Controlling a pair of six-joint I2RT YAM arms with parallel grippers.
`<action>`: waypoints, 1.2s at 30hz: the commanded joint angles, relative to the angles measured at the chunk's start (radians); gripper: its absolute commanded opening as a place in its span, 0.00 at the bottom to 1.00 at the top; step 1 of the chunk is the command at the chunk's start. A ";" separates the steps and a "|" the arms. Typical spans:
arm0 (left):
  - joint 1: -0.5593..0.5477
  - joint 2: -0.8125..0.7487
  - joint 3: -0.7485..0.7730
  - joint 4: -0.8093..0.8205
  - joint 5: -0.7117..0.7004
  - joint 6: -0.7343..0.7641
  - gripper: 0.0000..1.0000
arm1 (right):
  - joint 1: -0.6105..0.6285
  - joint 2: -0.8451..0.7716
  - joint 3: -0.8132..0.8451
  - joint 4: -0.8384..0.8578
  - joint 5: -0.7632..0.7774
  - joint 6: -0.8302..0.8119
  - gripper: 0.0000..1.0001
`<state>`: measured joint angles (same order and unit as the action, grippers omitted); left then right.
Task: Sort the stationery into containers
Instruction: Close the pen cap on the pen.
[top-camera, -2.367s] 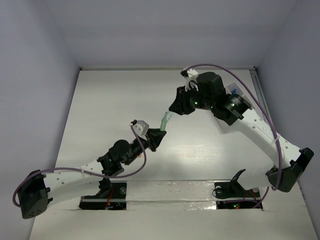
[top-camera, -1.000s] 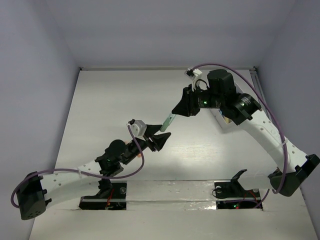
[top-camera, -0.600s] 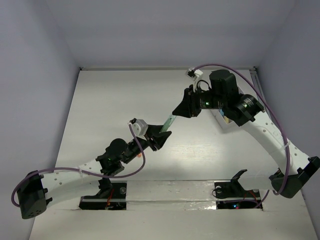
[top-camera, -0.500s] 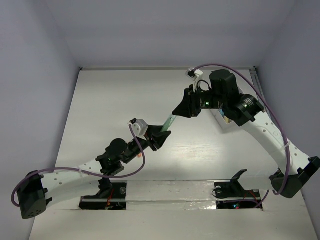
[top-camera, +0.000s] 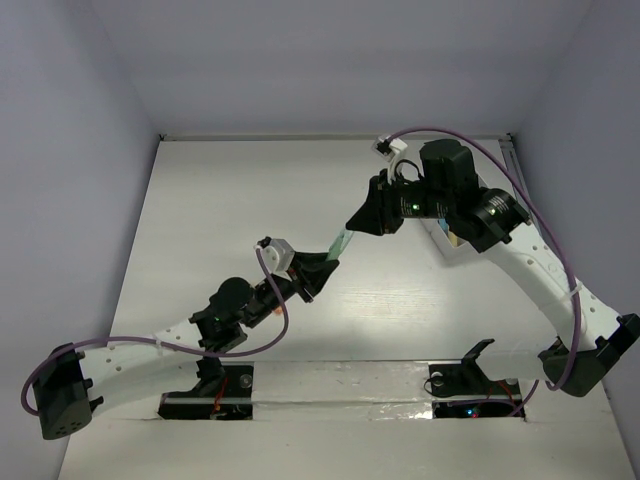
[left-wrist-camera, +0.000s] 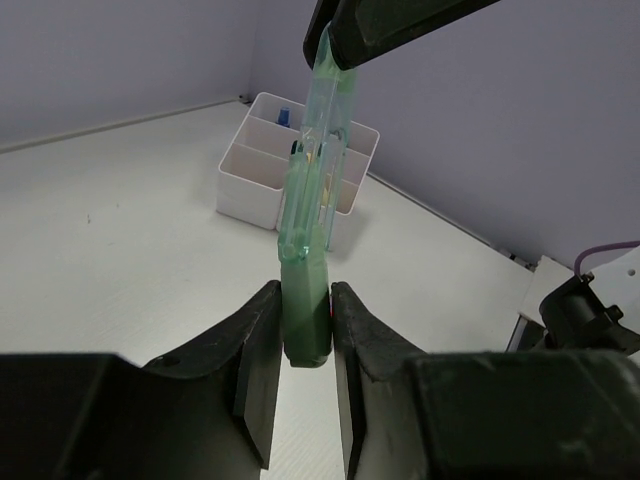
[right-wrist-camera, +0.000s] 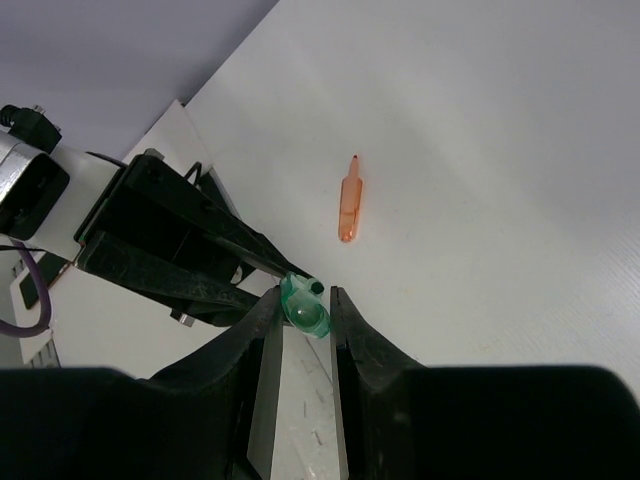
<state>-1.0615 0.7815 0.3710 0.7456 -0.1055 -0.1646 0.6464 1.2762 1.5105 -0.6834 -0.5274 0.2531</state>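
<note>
A translucent green pen (top-camera: 339, 243) hangs in the air between both grippers above the table's middle. My left gripper (top-camera: 322, 264) is shut on its dark green lower end (left-wrist-camera: 305, 310). My right gripper (top-camera: 352, 224) is shut on the upper end, which shows as a round green tip (right-wrist-camera: 312, 312) between its fingers. The pen body (left-wrist-camera: 318, 150) rises from the left jaws into the right jaws. The white divided tray (left-wrist-camera: 250, 172) stands beyond, with a blue item (left-wrist-camera: 285, 116) in a back compartment. In the top view the right arm mostly hides the tray (top-camera: 446, 240).
An orange pen-like piece (right-wrist-camera: 348, 200) lies alone on the white table below the left wrist. The table's side walls stand close on the left and right. The left arm (top-camera: 160, 335) stretches low across the near left part.
Since 2.4 s ago the right wrist has shifted a little right and the left gripper a little forward, both still on the green pen. Almost nothing moved in the last half second.
</note>
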 joint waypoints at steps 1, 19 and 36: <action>-0.008 -0.019 0.006 0.034 0.001 -0.006 0.19 | -0.010 -0.031 0.048 0.005 0.004 -0.015 0.00; -0.008 0.027 0.026 0.032 0.066 -0.016 0.00 | -0.010 -0.037 0.068 -0.007 0.073 -0.031 0.00; -0.008 -0.034 0.051 0.069 0.101 -0.050 0.00 | -0.010 0.002 -0.012 0.074 -0.016 0.002 0.00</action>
<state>-1.0615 0.7631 0.3710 0.7284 -0.0441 -0.1967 0.6464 1.2762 1.5082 -0.6804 -0.5259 0.2470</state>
